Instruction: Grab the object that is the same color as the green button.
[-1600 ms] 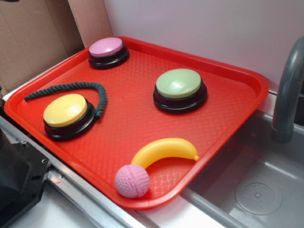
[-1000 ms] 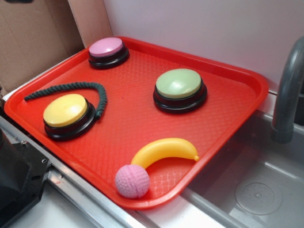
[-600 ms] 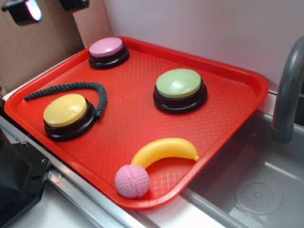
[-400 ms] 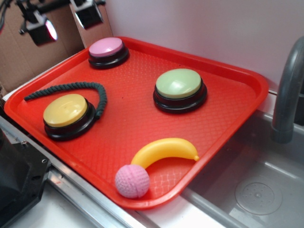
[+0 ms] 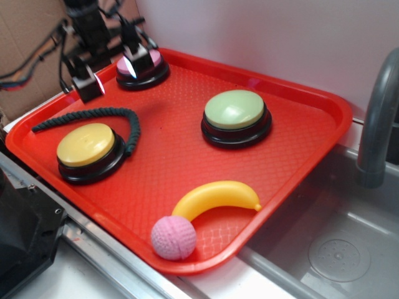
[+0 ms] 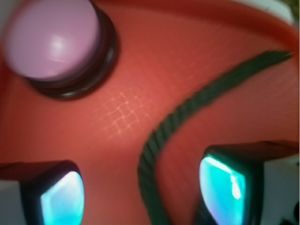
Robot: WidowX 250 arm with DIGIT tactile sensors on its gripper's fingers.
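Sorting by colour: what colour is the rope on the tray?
Dark green rope, clearest in the exterior view.

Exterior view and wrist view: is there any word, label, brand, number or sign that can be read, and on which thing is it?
None can be read in either view.
The green button, yellow button and pink button have plain tops.
The banana, pink ball, green rope and red tray carry no print.
The end effector shows no readable marking.
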